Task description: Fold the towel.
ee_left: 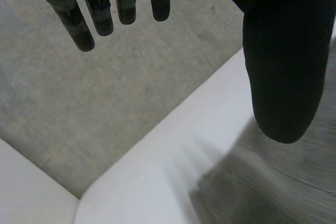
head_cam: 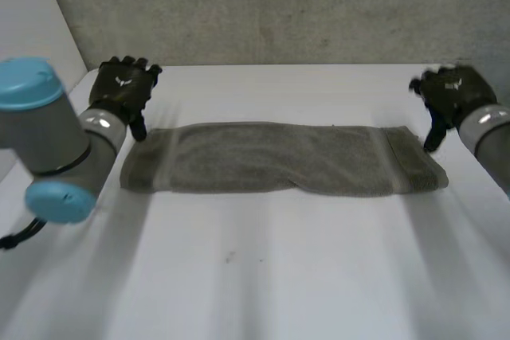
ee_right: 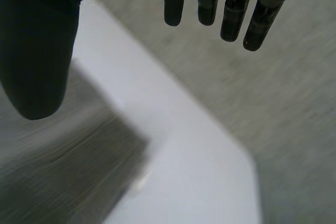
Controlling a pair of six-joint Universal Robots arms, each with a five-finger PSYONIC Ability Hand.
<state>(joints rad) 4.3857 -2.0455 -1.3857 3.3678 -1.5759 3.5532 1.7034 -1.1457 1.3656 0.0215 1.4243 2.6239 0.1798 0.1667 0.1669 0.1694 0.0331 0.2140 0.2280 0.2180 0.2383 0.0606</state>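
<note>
The towel lies flat as a long grey strip across the middle of the white table, with bare tabletop on its near side. Its nap looks soft, and a band crosses it near the right end. The left arm's grey joint and light-blue caps cover the table's left edge. At the towel's far left corner hangs the left hand, and at its far right corner the right hand. From the head view both are dark lumps. Each wrist view shows more: straight fingers spread well away from a thick thumb, released, with nothing held between them and a towel corner under the thumb. Whether either thumb tip touches the cloth cannot be made out. Beyond the table stands a rough, mottled grey wall.
</note>
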